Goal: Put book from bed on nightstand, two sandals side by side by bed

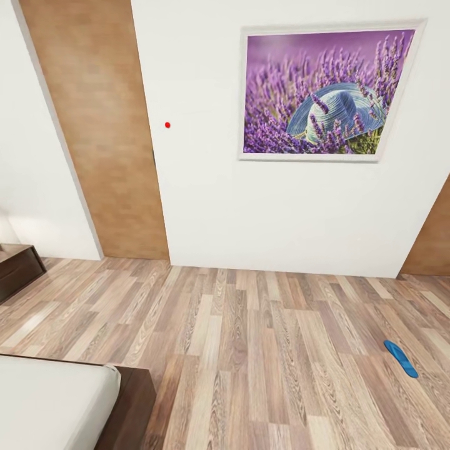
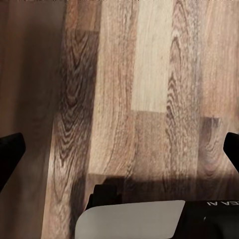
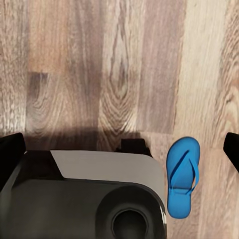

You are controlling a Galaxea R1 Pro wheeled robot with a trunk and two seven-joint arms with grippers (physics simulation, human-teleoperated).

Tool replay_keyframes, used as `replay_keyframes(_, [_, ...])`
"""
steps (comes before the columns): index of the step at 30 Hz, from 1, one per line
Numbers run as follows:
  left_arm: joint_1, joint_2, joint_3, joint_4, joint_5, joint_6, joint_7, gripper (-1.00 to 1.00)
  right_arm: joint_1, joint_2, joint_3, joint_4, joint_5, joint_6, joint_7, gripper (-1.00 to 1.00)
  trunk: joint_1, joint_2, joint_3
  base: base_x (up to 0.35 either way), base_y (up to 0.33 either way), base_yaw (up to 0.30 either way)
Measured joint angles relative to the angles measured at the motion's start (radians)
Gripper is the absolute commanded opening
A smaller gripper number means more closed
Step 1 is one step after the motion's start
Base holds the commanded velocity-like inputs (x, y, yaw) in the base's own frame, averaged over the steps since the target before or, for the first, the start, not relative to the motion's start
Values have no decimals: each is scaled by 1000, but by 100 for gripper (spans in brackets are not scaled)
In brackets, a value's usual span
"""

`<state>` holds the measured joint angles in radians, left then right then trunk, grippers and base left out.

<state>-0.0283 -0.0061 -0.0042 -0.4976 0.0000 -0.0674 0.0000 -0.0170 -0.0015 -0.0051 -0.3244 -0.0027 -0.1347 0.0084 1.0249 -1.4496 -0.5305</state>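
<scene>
A flat bright-blue sandal (image 1: 400, 358) lies on the wood floor at the right of the head view, far from the bed. In the right wrist view a blue sandal (image 3: 182, 177) lies on the planks just beside the robot's base; I cannot tell if it is the same one. A corner of the bed (image 1: 132, 406), with its pale mattress and dark frame, fills the lower left. A dark nightstand (image 1: 19, 269) stands at the left edge. My left gripper (image 2: 119, 154) and right gripper (image 3: 119, 152) hang over bare floor, both open and holding nothing. The book is out of view.
A white wall with a framed lavender picture (image 1: 325, 94) faces me, with brown panels on either side. Wood-plank floor (image 1: 250, 350) stretches between the bed and the wall. The robot's grey and black base (image 3: 99, 199) sits under the wrists.
</scene>
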Motion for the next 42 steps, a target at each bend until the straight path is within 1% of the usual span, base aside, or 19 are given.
replay_keyframes(7, [1,0,0,0,0,0,0,100,0,0,0,0,0,0,0,100,0,0,0,237,0,0])
replay_keyframes(27, [0,0,0,0,0,0,0,100,-1,-1,-2,0,0,0,0,100,0,0,0,299,0,-1])
replay_keyframes(35, [1,0,0,0,0,0,0,100,0,-2,1,0,0,0,0,100,0,0,0,301,0,-167])
replay_keyframes(42, [1,0,0,0,0,0,0,100,-1,0,1,0,1,0,0,100,0,0,0,299,0,-30])
